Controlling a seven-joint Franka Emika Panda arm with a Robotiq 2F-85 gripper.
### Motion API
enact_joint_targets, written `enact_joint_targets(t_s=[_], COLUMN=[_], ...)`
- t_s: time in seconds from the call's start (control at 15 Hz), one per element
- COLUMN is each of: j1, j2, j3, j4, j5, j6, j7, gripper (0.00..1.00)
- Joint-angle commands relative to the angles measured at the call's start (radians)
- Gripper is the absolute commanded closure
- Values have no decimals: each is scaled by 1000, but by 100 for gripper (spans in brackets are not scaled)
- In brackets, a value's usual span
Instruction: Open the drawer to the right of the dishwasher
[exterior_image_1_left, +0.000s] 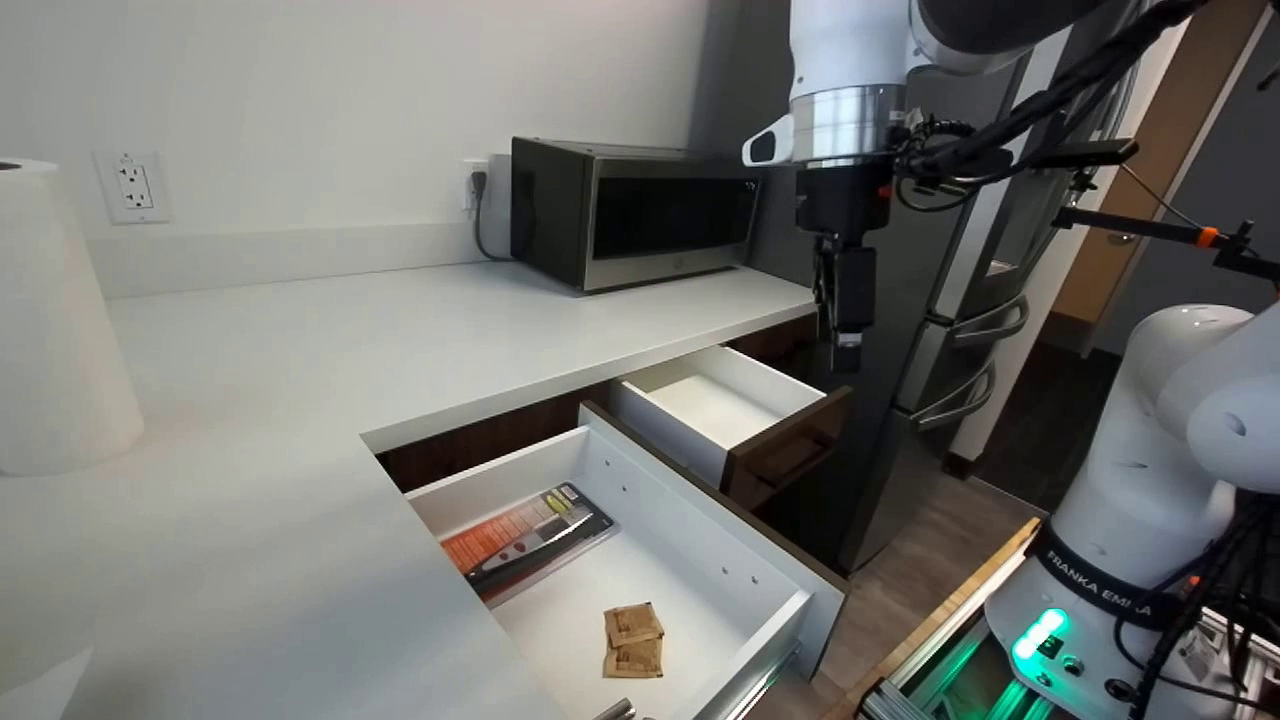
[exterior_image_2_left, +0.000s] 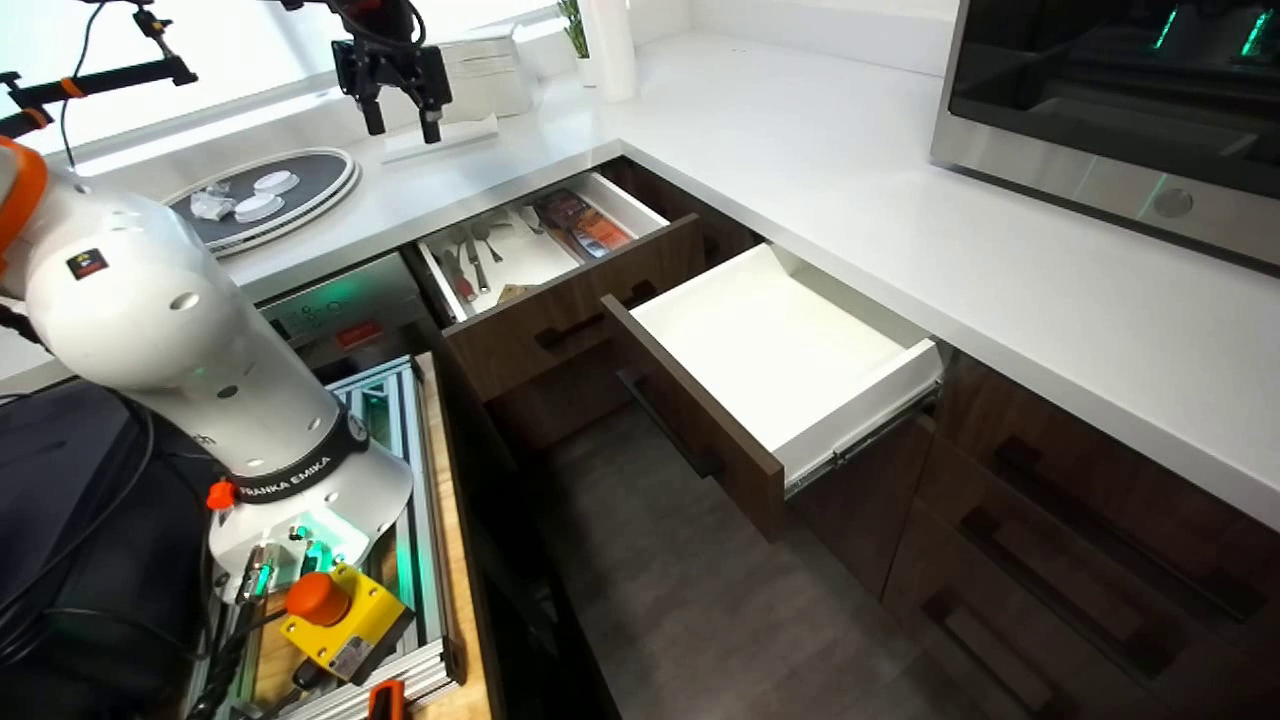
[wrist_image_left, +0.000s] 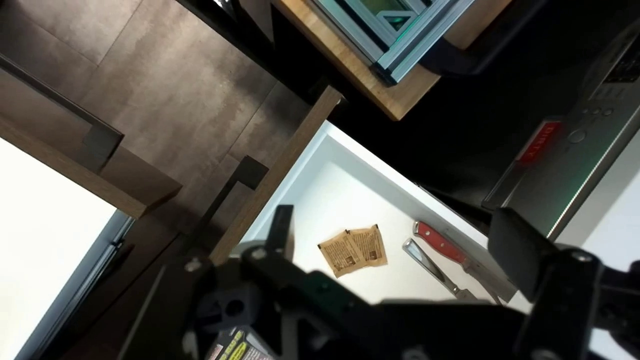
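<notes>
The wide drawer with a dark brown wood front stands pulled open in both exterior views (exterior_image_1_left: 700, 555) (exterior_image_2_left: 590, 300); its pale inside also shows in the wrist view (wrist_image_left: 345, 192). It sits next to the dishwasher (exterior_image_2_left: 350, 305), whose front panel also shows in the wrist view (wrist_image_left: 582, 165). My gripper (exterior_image_1_left: 848, 345) hangs high and apart from the drawer, fingers pointing down. Its fingers are spread in an exterior view (exterior_image_2_left: 403, 128) and in the wrist view (wrist_image_left: 397, 232), with nothing between them. The wrist camera looks down into the drawer; the gripper body hides part of it.
The narrower drawer with a bright white inside (exterior_image_1_left: 710, 400) (exterior_image_2_left: 790, 330) is also open, at right angles to the wide one. The wide drawer holds brown packets (wrist_image_left: 355, 250), a red-handled knife (wrist_image_left: 440, 244) and a packaged knife (exterior_image_1_left: 530, 540). A microwave (exterior_image_1_left: 660, 215) stands on the counter.
</notes>
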Motion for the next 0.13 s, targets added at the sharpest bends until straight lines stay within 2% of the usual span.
enact_joint_targets(t_s=[0.0, 0.07], j1=[13, 13], j2=[5, 6], j3=[-12, -13], j4=[0, -1], j5=[-6, -6], j6=[-1, -1], j7=[6, 6], gripper=[0, 0])
